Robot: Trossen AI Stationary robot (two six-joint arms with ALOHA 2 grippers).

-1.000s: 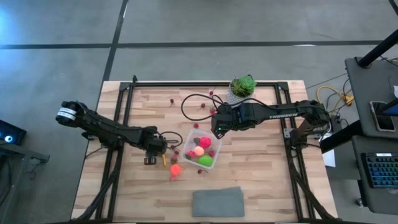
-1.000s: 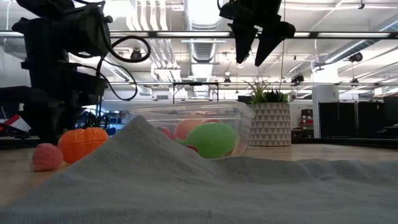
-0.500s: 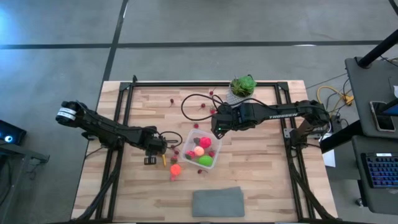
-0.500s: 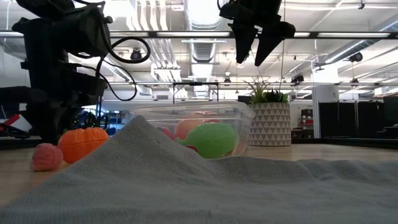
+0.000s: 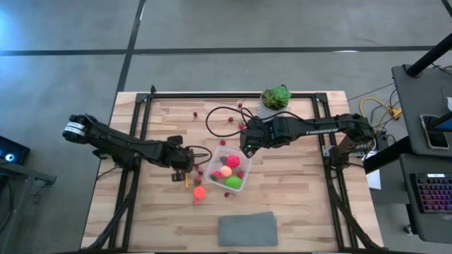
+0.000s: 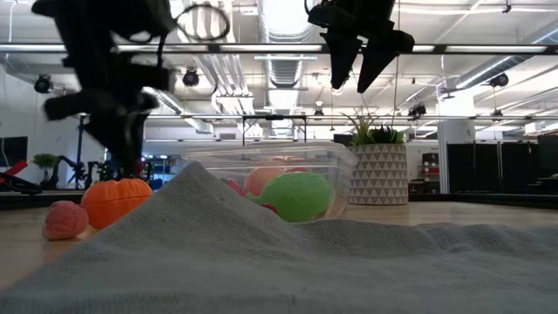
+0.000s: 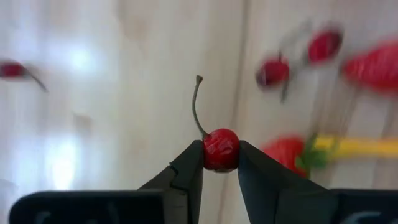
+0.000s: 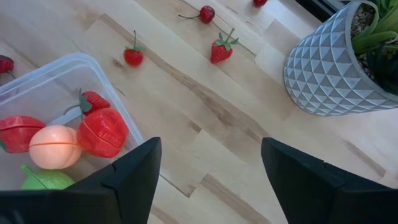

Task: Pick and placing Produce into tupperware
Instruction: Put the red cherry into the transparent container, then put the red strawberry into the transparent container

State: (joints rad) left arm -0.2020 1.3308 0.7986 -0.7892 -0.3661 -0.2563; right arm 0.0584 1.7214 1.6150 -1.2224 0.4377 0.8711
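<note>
Looking down at my bench: a wooden slatted top [image 5: 296, 197] on a dark frame, both arms reaching in toward its middle.
Cloth: I see a flat grey rectangle [image 5: 247, 229] lying near the front edge; in the low view it fills the foreground as a grey mound [image 6: 288, 262].
Plant: a leafy green plant in a white patterned pot [image 5: 275, 97] stands at the back edge, right of centre; it also shows in the low view [image 6: 378, 170] and the right wrist view [image 8: 339, 62].
Tupperware: the clear tub [image 5: 229, 169] sits near the middle of the bench, holding a red piece [image 8: 102, 132], a peach-yellow piece [image 8: 55, 146], a green piece [image 5: 233, 182] and a small strawberry [image 8: 92, 101].
Right gripper: my right gripper [image 5: 245, 147] hangs over the tub's back corner, fingers spread wide with nothing between them.
Left gripper: my left gripper [image 5: 185, 165] is just left of the tub, raised off the wood, its fingers [image 7: 186, 171] pinched on a cherry.
Cherry: the small dark red cherry [image 7: 221, 149] is held between the fingertips, stem pointing away from the gripper.
Loose produce: an orange pumpkin-like piece [image 6: 117, 201] and a pink berry [image 6: 66, 219] lie beside the tub's front left corner; strawberries [image 8: 222, 50] and more cherries [image 8: 206, 13] are scattered on the wood toward the back edge.
</note>
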